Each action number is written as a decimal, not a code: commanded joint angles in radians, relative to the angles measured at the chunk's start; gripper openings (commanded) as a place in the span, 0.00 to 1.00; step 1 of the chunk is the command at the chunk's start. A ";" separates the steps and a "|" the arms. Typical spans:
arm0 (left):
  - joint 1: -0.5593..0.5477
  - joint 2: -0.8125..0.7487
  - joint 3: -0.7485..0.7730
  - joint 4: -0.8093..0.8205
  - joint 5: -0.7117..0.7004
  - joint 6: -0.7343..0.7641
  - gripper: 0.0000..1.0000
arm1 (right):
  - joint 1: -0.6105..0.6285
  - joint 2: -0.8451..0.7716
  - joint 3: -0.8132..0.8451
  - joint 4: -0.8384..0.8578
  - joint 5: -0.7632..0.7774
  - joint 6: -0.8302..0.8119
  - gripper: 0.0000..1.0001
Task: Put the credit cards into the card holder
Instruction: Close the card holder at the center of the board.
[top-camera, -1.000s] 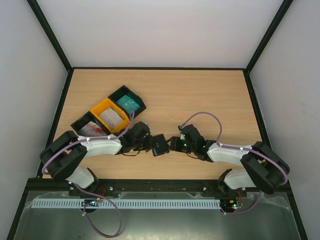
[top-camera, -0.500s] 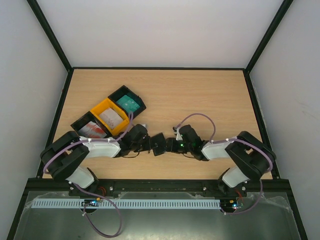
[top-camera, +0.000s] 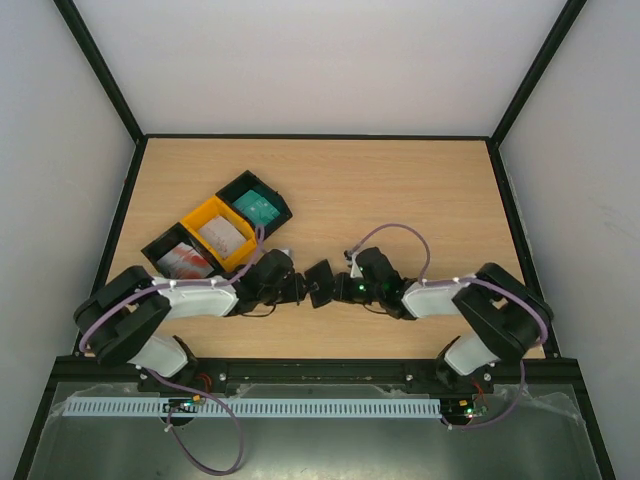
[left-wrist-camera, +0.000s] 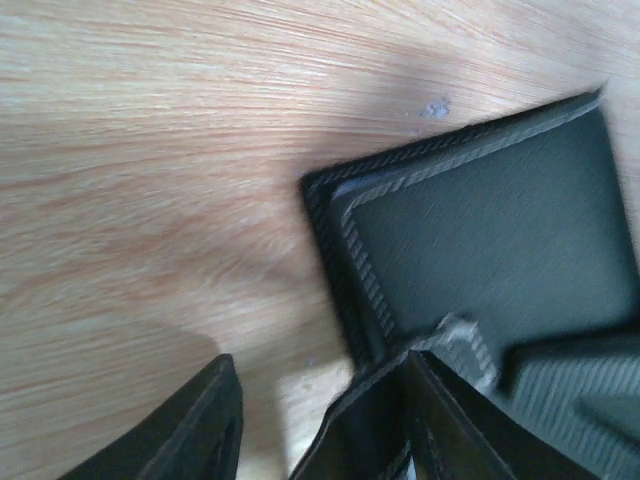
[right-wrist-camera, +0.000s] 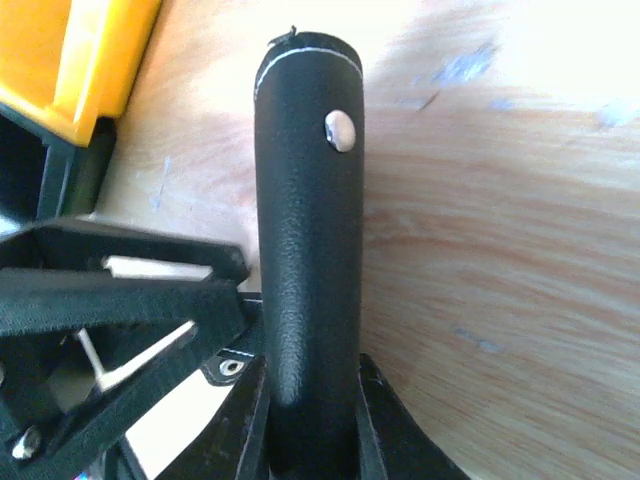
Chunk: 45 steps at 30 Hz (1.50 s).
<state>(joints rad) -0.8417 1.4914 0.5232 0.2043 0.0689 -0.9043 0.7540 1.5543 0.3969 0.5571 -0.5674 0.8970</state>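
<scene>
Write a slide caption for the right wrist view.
Right tool grips the card holder by its strap, beside a yellow tray.

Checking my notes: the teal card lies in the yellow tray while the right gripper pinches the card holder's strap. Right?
No: the top view shows the teal card in the far black tray, not the yellow tray. The right gripper does pinch the strap.

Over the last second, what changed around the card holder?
The right arm swung left, and the right gripper closed on the card holder by its clasp strap; the holder turned a little. The left gripper stayed beside it, and the credit cards stayed in the three trays.
</scene>
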 joint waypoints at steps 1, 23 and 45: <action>0.013 -0.075 0.076 -0.240 -0.099 0.025 0.51 | -0.001 -0.144 0.102 -0.406 0.275 -0.143 0.02; 0.161 -0.456 0.331 -0.474 -0.218 0.145 0.73 | 0.194 -0.067 0.557 -1.371 1.125 -0.137 0.02; 0.245 -0.517 0.235 -0.463 -0.032 0.106 0.78 | 0.374 0.061 0.646 -0.953 0.689 -0.197 0.60</action>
<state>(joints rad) -0.6140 0.9874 0.7940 -0.2588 -0.0364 -0.7860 1.1427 1.7367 1.0645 -0.5034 0.1677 0.7036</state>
